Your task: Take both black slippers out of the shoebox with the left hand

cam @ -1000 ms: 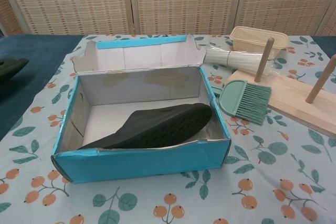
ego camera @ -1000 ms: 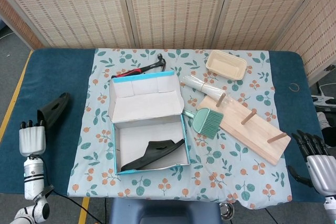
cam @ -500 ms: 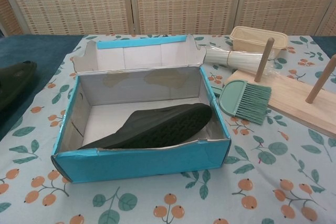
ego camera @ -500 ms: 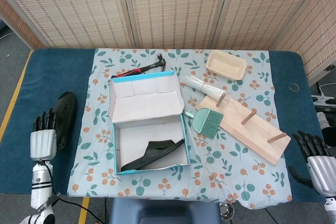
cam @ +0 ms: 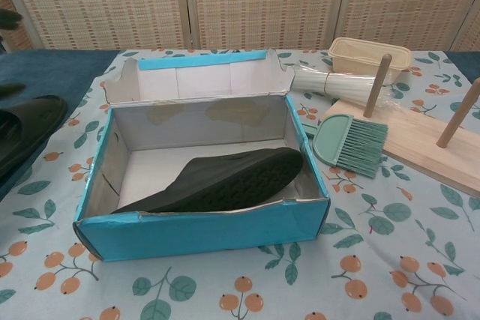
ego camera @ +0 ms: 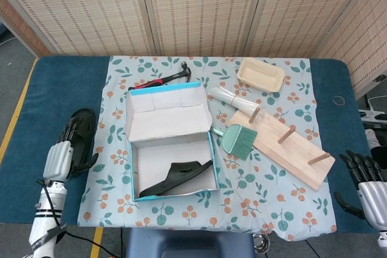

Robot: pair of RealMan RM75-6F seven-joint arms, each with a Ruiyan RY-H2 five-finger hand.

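A blue shoebox point(ego camera: 170, 143) with its lid folded back is seen in the middle of a flowered cloth point(ego camera: 278, 206) on the table. One black slipper point(ego camera: 178, 179) is left inside the box. It is tipped up, with its sole leaning against the front wall at the 6 o'clock side. In the chest view the same slipper point(cam: 217, 181) is seen lying slanted across the box floor.

The other black slipper point(ego camera: 80, 134) is found outside the box, at about 9 o'clock from it, on the dark blue table cover point(ego camera: 60, 86) by the cloth's edge. The left hand point(ego camera: 63, 152) is seen at the near end of this slipper. Its fingers are held out long over the slipper, clear of it. The slipper is not gripped. In the chest view, the slipper point(cam: 22, 136) and some of the left hand's fingers are seen at the left edge.

The right hand point(ego camera: 363, 182) is seen far off at 4 o'clock from the box, at the table's corner. Its fingers are spread apart and nothing is held.

At 12 o'clock from the box a hammer point(ego camera: 163, 78) is laid. At 3 o'clock a green brush point(ego camera: 237, 140) is set beside a wooden peg board point(ego camera: 284, 146). At 1 o'clock, white sticks point(ego camera: 233, 96) and a cream tray point(ego camera: 260, 75) are seen.
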